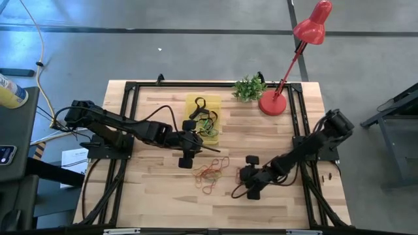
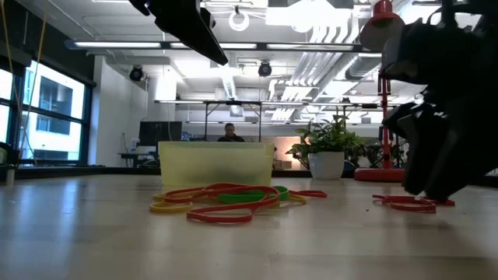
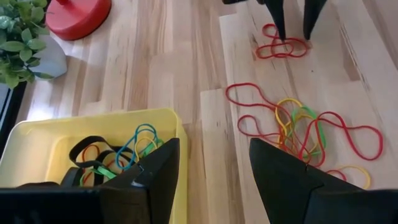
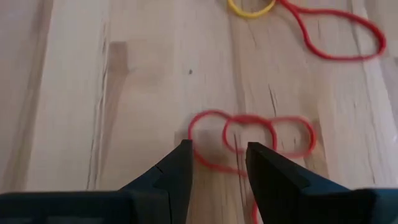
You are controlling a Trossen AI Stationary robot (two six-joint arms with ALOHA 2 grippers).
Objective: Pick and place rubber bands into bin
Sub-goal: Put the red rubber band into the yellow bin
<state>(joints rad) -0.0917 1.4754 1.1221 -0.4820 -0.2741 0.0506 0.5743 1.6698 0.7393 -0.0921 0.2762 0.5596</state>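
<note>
The yellow bin [image 1: 191,103] sits at the table's far middle and holds several bands in black, blue, green and orange [image 3: 118,155]. A tangle of red, yellow and green rubber bands [image 1: 210,173] lies flat on the table nearer than the bin. A single twisted red band [image 4: 249,135] lies to its right. My right gripper [image 4: 217,165] is open and low over this red band, with a strand between its fingertips. My left gripper [image 3: 214,165] is open and raised beside the bin's near edge [image 3: 177,124].
A red lamp base [image 1: 272,103] and a small potted plant [image 1: 249,88] stand at the far right of the table. A black frame [image 1: 130,91] runs around the tabletop. Bare wood [image 1: 157,189] shows at the near left.
</note>
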